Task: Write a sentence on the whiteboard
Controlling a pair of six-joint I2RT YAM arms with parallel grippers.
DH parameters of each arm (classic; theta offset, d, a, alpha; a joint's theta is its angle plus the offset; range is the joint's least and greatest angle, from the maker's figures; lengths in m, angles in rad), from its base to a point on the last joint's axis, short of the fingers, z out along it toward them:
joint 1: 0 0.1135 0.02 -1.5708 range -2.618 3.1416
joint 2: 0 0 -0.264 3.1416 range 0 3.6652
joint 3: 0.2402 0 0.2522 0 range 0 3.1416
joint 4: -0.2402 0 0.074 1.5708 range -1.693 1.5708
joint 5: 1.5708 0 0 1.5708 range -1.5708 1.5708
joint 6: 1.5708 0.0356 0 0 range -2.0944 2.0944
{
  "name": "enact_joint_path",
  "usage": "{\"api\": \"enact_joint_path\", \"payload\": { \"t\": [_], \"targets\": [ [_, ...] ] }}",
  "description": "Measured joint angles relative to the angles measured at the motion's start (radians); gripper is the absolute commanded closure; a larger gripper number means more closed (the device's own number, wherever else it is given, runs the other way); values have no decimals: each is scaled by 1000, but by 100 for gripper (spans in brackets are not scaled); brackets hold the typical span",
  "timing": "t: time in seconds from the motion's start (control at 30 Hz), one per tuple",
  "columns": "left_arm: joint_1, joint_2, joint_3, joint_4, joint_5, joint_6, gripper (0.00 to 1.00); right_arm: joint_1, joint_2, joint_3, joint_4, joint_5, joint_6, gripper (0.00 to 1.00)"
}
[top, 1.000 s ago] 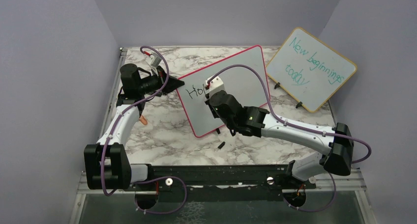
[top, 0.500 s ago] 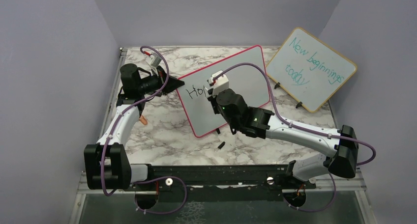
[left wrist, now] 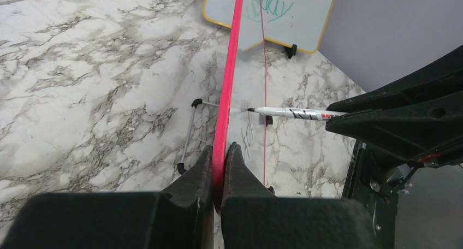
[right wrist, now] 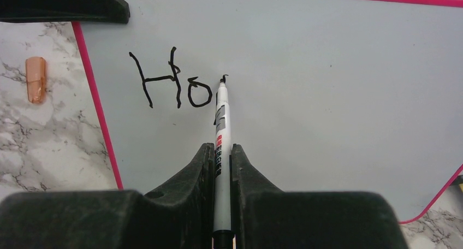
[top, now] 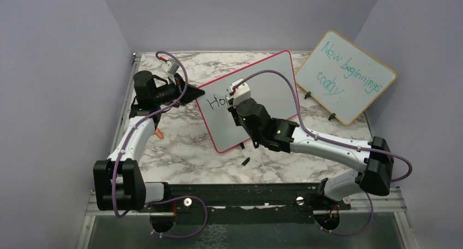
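Raised slightly since the earlier frame, the right gripper (right wrist: 221, 150) is shut on a slim white black-tipped marker (right wrist: 221, 115). The tip is set on the large pink-framed whiteboard (right wrist: 327, 69), propped at mid-table, just after "Ho" of the black handwritten sentence (right wrist: 172, 85). The board's edge is clamped by the left gripper (left wrist: 219, 153). Most of the writing is judged outstanding.

A robot lab cell: plain lilac walls (top: 54, 69) enclose a marble-patterned table (top: 180, 150).

Soft, even light from above; the marble table (top: 180, 150) is bright, shadows faint. Views are sharp, though fingers (right wrist: 164, 216) nearest the right wrist lens look dark, featureless.
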Motion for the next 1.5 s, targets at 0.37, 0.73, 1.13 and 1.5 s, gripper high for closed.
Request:
{"api": "enact_joint_path", "payload": {
  "t": [0.37,0.73,1.13,1.5],
  "targets": [
    [0,0,0,-1,-1,2,100,-9,2,0,2,1,0,99],
    [0,0,0,-2,-2,4,100,-17,2,0,8,23,2,99],
    [0,0,0,-3,-4,4,100,-18,2,0,-17,31,37,99],
    [0,0,0,-4,-6,5,100,-19,0,0,-60,26,71,99]
  ]
}}
